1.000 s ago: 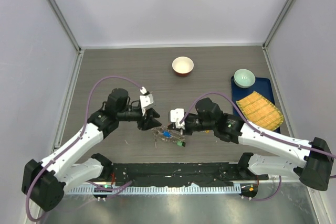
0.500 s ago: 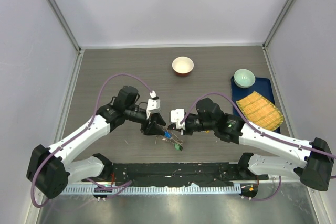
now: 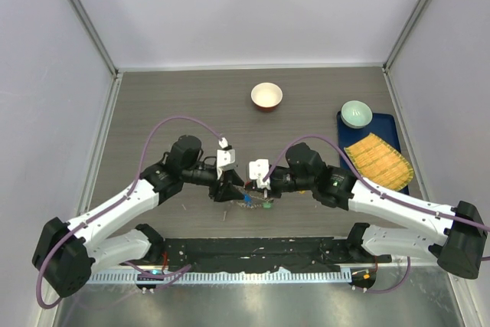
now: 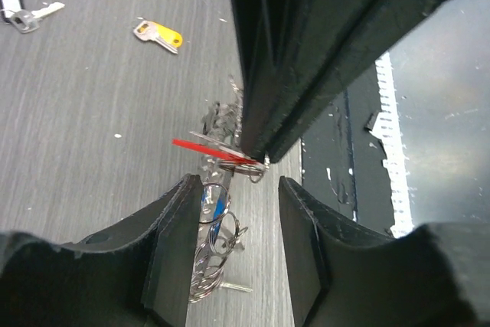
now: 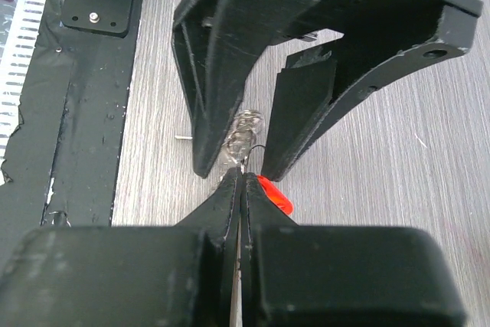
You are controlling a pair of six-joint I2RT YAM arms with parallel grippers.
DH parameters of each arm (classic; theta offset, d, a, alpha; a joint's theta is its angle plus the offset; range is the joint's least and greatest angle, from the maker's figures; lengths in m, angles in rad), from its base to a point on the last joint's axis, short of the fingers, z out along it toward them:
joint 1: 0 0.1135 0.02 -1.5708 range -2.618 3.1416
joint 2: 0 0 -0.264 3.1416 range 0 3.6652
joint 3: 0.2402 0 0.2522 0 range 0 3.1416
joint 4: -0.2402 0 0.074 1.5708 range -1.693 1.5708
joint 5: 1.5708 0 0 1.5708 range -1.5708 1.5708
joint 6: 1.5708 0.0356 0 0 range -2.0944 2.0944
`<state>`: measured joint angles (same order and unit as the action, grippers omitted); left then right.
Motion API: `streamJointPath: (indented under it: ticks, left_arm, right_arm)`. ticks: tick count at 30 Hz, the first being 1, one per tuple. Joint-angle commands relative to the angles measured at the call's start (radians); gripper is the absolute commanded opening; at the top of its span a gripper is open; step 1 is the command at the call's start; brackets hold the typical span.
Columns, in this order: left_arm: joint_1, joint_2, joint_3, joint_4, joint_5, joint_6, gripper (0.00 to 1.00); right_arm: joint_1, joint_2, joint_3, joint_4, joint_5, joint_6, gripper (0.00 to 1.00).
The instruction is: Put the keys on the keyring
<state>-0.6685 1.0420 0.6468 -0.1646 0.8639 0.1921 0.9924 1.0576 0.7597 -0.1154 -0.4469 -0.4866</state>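
Note:
The keyring (image 4: 208,259) is a bunch of silvery rings hanging from my right gripper, with a blue key (image 4: 217,204) on it. My left gripper (image 4: 239,189) is open, its jaws either side of the bunch. My right gripper (image 5: 243,175) is shut on a red key (image 5: 276,195), held edge-on just above the rings (image 5: 243,132). From above, the left gripper (image 3: 226,188) and right gripper (image 3: 260,188) meet over the bunch (image 3: 249,198), where a green key (image 3: 266,205) shows. A yellow key (image 4: 157,34) and a black key (image 4: 15,14) lie loose farther off.
A red-and-cream bowl (image 3: 266,96) stands at the back middle. A blue tray (image 3: 385,125) at the right holds a pale green bowl (image 3: 356,112) and a yellow mat (image 3: 378,160). A black strip (image 3: 253,254) runs along the near edge.
My left gripper has moved right and down to the key bunch and now straddles it. The bunch has shifted slightly. The right gripper has stayed put, shut.

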Motion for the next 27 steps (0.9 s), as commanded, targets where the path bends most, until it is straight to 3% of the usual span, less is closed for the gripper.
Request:
streamJointPath:
  ticks: [1, 9, 14, 27]
  left_arm:
    - [-0.011, -0.014, -0.018, 0.131, -0.086, -0.115, 0.47]
    - [-0.063, -0.066, -0.076, 0.16, -0.256, -0.24, 0.31]
    - [-0.075, -0.115, -0.107, 0.16, -0.347, -0.307, 0.01]
    - [-0.078, -0.243, -0.141, 0.212, -0.5, -0.395, 0.0]
  right_arm:
    - [0.0, -0.044, 0.018, 0.092, -0.018, 0.02, 0.01]
    - [0.0, -0.047, -0.008, 0.109, 0.062, 0.059, 0.01]
    - [-0.001, -0.031, 0.009, 0.099, 0.129, 0.092, 0.01]
    - [0.015, 0.059, 0.104, -0.009, 0.154, 0.14, 0.01]
